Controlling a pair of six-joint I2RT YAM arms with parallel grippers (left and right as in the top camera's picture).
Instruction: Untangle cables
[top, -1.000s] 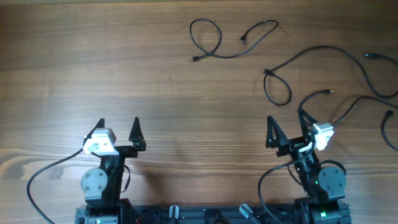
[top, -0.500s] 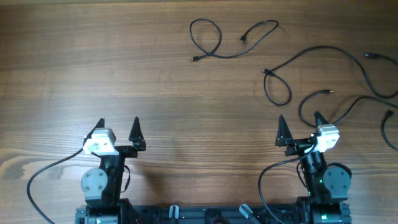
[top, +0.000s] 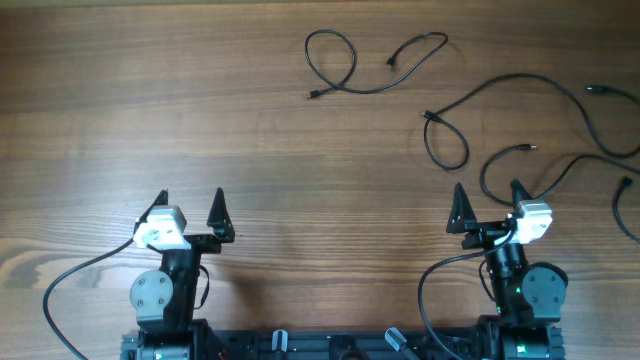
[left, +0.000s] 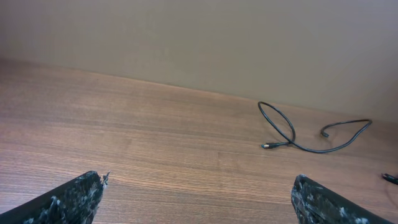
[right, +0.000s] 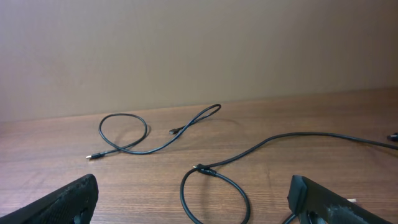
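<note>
both spread, empty: left tool (top: 190, 195), right tool (top: 487, 187); cables (top: 430, 117) just fwd of right.

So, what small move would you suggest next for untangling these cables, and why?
I would probably ease the right gripper forward toward the cable loop ahead of it. That gripper is open and empty, the loop crosses itself at its plug end, and the left gripper sits far from every cable.

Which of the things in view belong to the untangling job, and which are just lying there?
Job:
- far cable
- looped cable
- metal-tipped cable
- edge cables

Not the job:
- arm wires
- table
</note>
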